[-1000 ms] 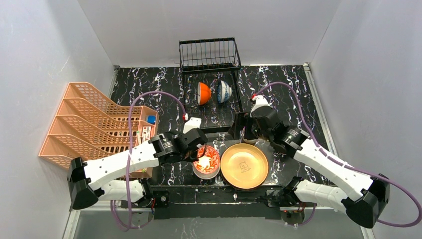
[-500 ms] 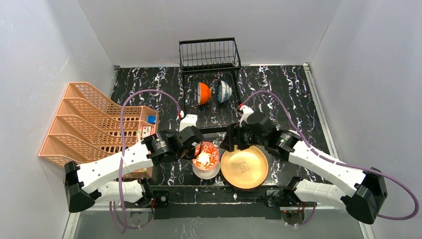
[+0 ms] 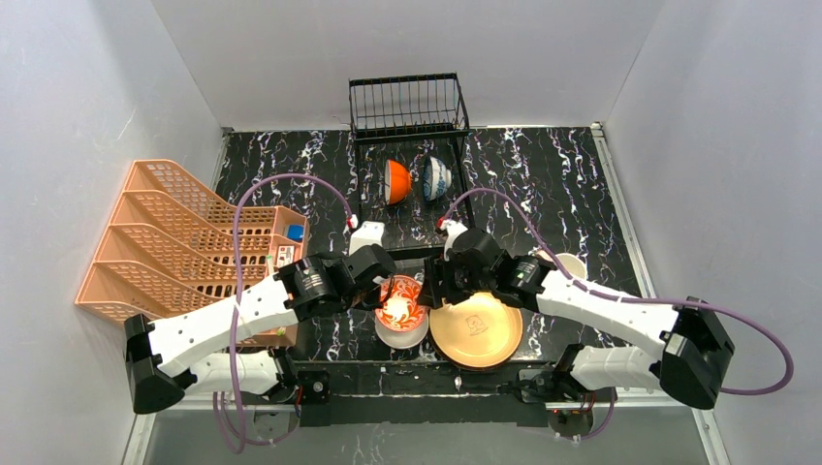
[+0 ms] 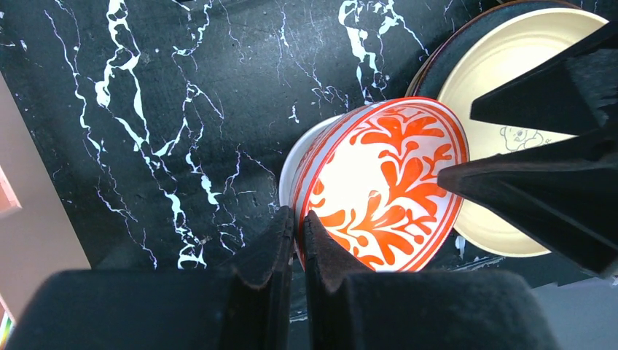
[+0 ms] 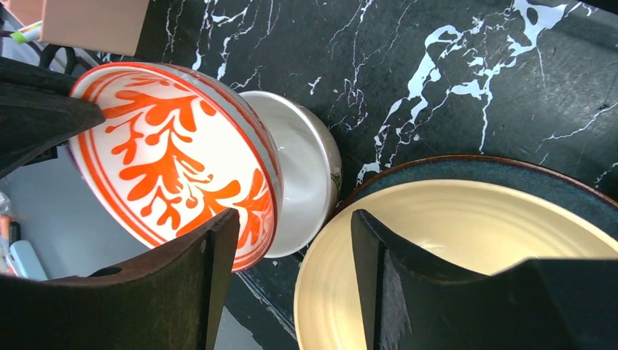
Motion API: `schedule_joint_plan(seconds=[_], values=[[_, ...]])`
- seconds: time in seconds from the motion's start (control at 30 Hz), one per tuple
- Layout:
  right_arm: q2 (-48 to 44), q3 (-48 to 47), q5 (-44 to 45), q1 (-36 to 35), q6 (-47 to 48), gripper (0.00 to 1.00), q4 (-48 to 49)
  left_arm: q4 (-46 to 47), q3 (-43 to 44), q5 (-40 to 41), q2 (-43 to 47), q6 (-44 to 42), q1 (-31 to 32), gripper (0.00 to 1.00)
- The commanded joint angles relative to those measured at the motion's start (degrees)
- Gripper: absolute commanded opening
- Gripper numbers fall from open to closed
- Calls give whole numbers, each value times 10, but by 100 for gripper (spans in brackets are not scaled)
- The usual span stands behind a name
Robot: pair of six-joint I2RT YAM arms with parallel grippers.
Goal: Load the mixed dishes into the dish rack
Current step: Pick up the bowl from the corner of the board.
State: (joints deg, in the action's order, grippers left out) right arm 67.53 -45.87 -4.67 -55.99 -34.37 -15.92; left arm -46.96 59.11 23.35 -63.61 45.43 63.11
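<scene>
While the black wire dish rack (image 3: pixel 407 102) stands at the far edge of the worktop (image 3: pixel 543 174) with an orange bowl (image 3: pixel 395 181) and a blue-patterned bowl (image 3: pixel 436 179) set on edge in its lower tier, the work in hand is at the near edge. The left pincer (image 4: pixel 297 219) is pressed together on the rim of the red floral bowl (image 4: pixel 379 182), holding it tipped up above a white bowl (image 5: pixel 306 168). The right pincer (image 5: pixel 293 216) faces it from the other side with its jaws spread. One finger is right at the bowl's free rim and the other hangs over the yellow plate (image 5: pixel 452 240), which lies on a dark plate (image 5: pixel 466 169) just beside the white bowl.

It looks to me like a handover. The right arm has the shorter reach to the rack, so I judge it means to take the bowl. For that, the free rim must sit squarely between the spread jaws before they close, and the left pincer should let go only once that hold is firm. A glazed rim pinched at an angle could slip.

As for markings, the only one I can make out is a faint bear outline (image 4: pixel 523 137) on the yellow plate. No writing is readable. The small items in the orange lattice rack (image 3: pixel 174 242) are too small to tell.
</scene>
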Motion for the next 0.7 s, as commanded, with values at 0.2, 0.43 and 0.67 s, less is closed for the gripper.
schedule_joint_plan(seconds=[0.2,0.43,0.67], values=[[44,-41,18,-21,-3,52,37,8,21,4,24,4,-4,0],[48,-46,20,-28,-6,34,42,11,17,0,24,2,-4,0],[47,-50,23,-33,-8,9,39,16,13,-5,27,2,-4,0]])
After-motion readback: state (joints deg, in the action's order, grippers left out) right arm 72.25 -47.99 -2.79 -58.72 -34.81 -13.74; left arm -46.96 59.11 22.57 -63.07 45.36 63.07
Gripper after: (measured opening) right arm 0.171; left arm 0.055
